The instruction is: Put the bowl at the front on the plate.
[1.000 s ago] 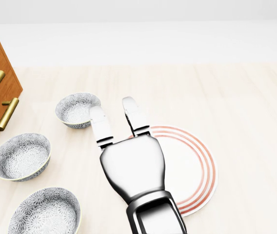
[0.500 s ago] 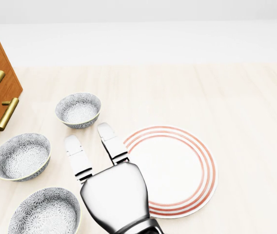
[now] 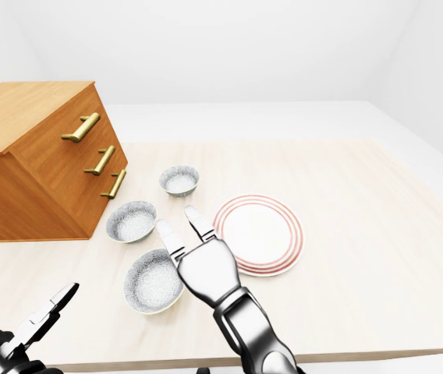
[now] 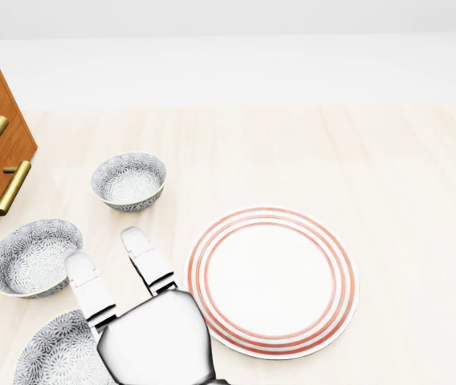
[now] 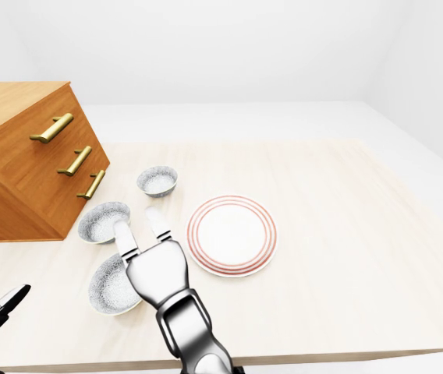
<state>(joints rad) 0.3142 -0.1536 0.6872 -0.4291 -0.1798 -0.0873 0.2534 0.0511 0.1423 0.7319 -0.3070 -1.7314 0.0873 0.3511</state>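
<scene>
Three grey patterned bowls stand in a row left of the plate. The lowest bowl (image 3: 150, 282) lies nearest the table's bottom edge, with a middle bowl (image 3: 131, 221) and a far bowl (image 3: 179, 179) above it. The white plate (image 4: 272, 281) with red rings lies flat and bare. My right hand (image 4: 106, 253) is open, its fingers stretched out. Its palm hovers over the right rim of the lowest bowl (image 4: 55, 353), just left of the plate, and covers part of that bowl. My left hand (image 3: 46, 312) shows at the bottom left of the left-eye view, off the table, fingers extended.
A wooden drawer chest (image 3: 42, 156) with brass handles stands at the left of the table, close to the middle bowl. The light wooden tabletop (image 3: 362, 234) stretches right of the plate. Its bottom edge (image 3: 362, 354) runs close below the lowest bowl.
My right hand has drawn back down and left in the head view, off the plate and over the lowest bowl's rim. Bowls and plate have not moved.
</scene>
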